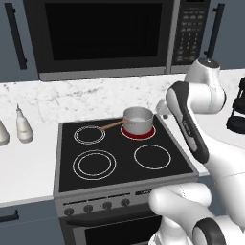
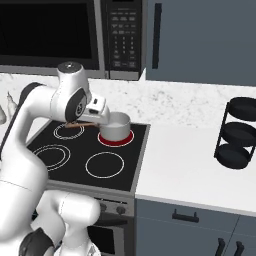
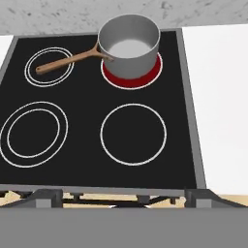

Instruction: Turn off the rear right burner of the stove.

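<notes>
The stove [image 1: 122, 160] is a black glass cooktop with a steel body and a row of small dark knobs [image 1: 97, 206] along its front. The rear right burner [image 1: 144, 134] [image 2: 119, 142] [image 3: 153, 72] glows red. A steel saucepan [image 3: 130, 44] with a wooden handle [image 3: 68, 61] stands on it and covers most of the disc. My gripper [image 3: 123, 197] hovers above the cooktop's front edge, looking down at it. Its fingertips [image 3: 48, 196] stand wide apart with nothing between them. In the right base view the hand [image 2: 98, 112] hangs over the rear of the stove.
A black microwave [image 1: 103, 36] hangs above the stove. Two pale bottles [image 1: 23, 125] stand on the counter to the left. A black tiered rack [image 2: 239, 135] stands on the white counter to the right. The other three burners show white rings, unlit.
</notes>
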Tool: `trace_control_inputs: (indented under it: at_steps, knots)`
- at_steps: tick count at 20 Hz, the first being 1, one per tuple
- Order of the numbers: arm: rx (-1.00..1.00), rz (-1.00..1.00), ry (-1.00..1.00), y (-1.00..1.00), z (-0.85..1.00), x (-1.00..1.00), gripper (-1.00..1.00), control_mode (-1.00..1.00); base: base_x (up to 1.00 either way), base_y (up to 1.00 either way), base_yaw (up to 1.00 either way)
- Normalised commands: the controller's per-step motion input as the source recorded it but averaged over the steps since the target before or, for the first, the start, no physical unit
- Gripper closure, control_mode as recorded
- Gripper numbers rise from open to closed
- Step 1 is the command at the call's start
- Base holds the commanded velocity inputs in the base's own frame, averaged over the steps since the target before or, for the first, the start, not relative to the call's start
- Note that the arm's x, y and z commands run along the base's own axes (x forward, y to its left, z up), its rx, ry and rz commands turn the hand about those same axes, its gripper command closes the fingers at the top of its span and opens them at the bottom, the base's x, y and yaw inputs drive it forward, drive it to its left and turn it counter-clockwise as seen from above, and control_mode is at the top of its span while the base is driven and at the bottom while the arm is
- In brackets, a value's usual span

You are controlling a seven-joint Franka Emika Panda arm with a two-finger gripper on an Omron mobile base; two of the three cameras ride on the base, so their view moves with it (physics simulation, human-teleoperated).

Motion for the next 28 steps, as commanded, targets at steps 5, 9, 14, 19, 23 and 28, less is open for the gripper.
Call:
trace_control_inputs:
  at_steps: [5, 9, 14, 19, 23, 28]
  knots:
    - [-0.02, 0.04, 0.00, 0.41, -0.04, -0.62, -1.00, -1.00, 0.00, 0.00, 0.00]
    - [-0.14, 0.09, 0.00, 0.99, -0.25, -0.88, -1.00, -1.00, 0.00, 0.00, 0.00]
    - [-0.28, 0.12, 0.00, 1.00, -0.55, -1.00, -1.00, -1.00, 0.00, 0.00, 0.00]
    - [-0.39, 0.16, 0.00, 1.00, -0.80, -0.99, -1.00, -1.00, 0.00, 0.00, 0.00]
    - [-0.42, 0.19, 0.00, 1.00, -0.85, -0.62, -1.00, -1.00, 0.00, 0.00, 0.00]
    - [-0.47, 0.22, 0.00, 0.94, -0.95, -0.33, -1.00, -1.00, 0.00, 0.00, 0.00]
